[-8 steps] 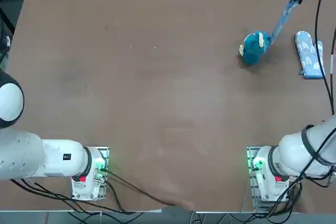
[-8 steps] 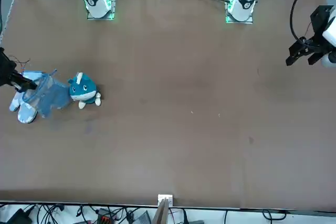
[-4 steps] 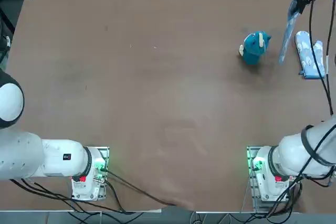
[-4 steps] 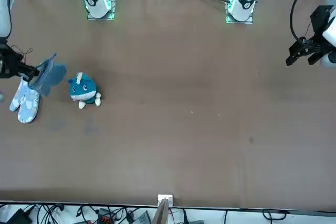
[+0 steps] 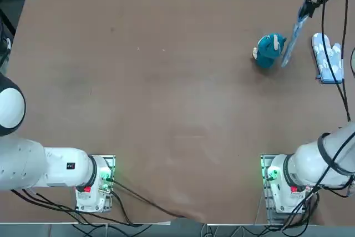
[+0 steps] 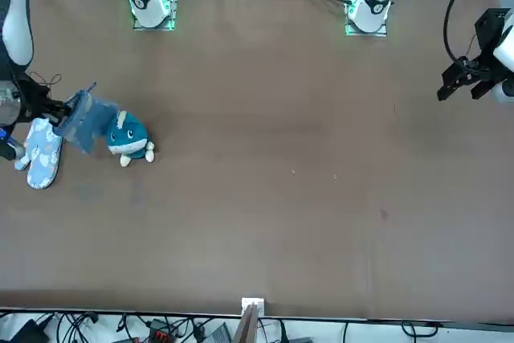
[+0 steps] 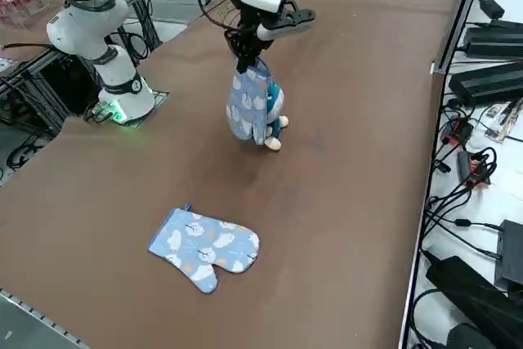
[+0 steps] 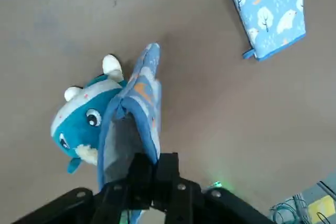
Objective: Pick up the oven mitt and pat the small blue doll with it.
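Right tool [image 8: 153,174] pinches the oven mitt's [image 8: 137,103] cuff, dangling it against the small blue doll [image 8: 84,121].

Brown table [image 5: 166,109], black cables [image 7: 466,226] and power bricks [image 7: 498,79] along its edge

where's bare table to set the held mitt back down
Bare table runs from the small blue doll across to the parked arm's side and down to both bases. It is crowded at the far right corner: doll, the right gripper holding the oven mitt, and the spare mitt.
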